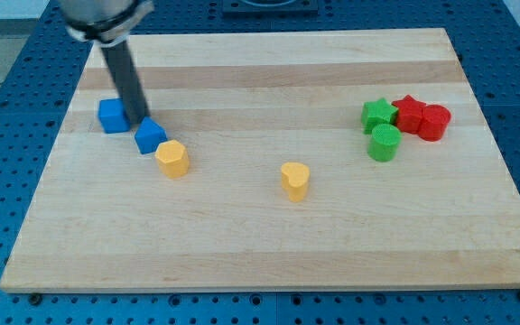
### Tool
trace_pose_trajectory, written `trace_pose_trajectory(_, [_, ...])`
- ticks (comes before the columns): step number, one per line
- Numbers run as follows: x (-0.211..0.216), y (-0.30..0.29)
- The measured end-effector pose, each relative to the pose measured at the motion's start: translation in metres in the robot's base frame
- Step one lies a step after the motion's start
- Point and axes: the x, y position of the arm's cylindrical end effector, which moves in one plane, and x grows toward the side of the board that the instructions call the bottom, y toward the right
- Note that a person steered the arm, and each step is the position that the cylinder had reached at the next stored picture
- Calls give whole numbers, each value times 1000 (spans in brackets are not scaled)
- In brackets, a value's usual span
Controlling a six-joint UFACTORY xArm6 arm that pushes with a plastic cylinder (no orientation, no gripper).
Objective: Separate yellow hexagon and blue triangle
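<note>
Nearest the camera, a yellow heart-like block (294, 180) stands alone on the counter (269, 253). At the view's left, the yellow hexagon (172, 158) touches the blue triangle (150, 136), so separation looks not yet achieved. My tip (138, 121) sits between the triangle and a blue cube (112, 116); it is my right gripper's. Green and red blocks cluster at the right.

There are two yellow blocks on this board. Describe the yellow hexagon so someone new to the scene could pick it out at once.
Start at the wooden board's left side, where my tip stands between two blue blocks. The yellow hexagon sits just below and right of the blue triangle, nearly touching it. The other yellow block stands alone near the board's middle, with no blue neighbour.
</note>
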Motion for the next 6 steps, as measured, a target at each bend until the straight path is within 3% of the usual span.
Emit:
trace_pose_trajectory(1, [11, -1])
trace_pose_trajectory(2, [3, 90])
trace_pose_trajectory(3, [15, 103])
trace_pose_trajectory(4, [59, 82])
trace_pose_trajectory(5, [67, 63])
trace_pose_trajectory(6, [31, 52])
